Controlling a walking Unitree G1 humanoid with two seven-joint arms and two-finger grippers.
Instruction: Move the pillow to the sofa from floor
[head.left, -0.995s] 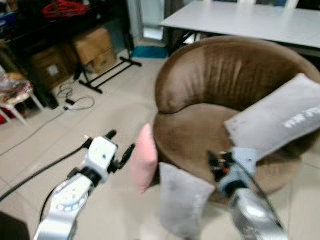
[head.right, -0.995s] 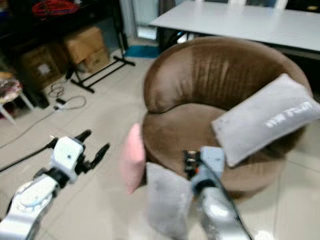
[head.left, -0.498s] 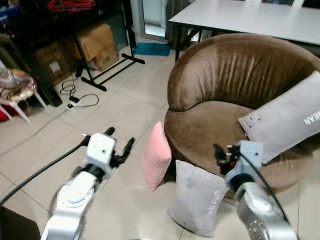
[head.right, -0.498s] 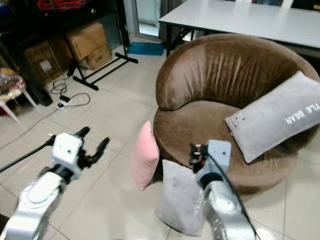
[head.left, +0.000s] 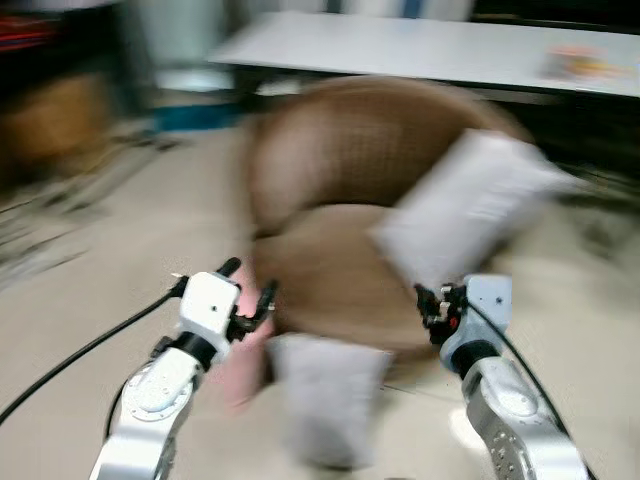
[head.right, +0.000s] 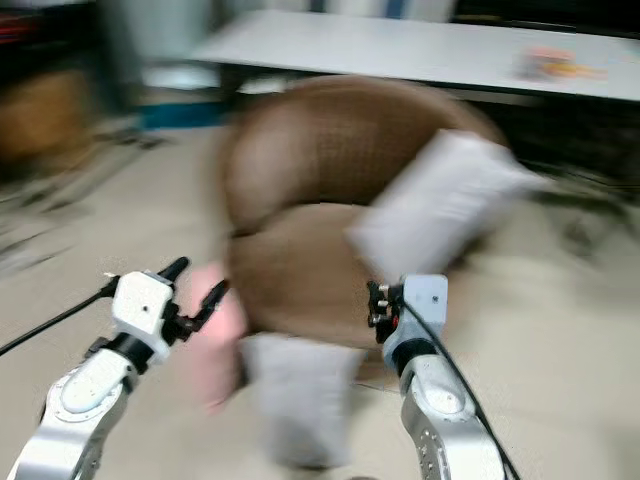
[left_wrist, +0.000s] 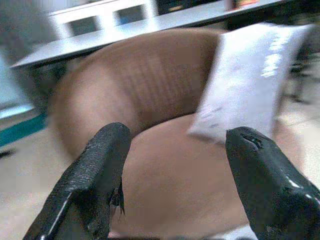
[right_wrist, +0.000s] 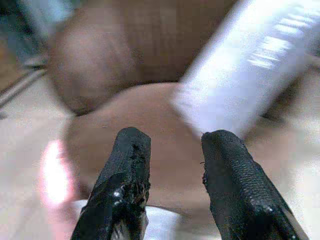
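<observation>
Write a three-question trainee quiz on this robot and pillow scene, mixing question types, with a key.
1. True or false: the left gripper is shut on the pink pillow.
2. How many pillows lean on the floor against the brown sofa? A) one B) two C) three
3. Fill in: the grey pillow already on the sofa rests against its ____.

Key
1. False; its fingers are apart and hold nothing.
2. B: the pink pillow and a grey floor pillow.
3. Backrest.
</observation>
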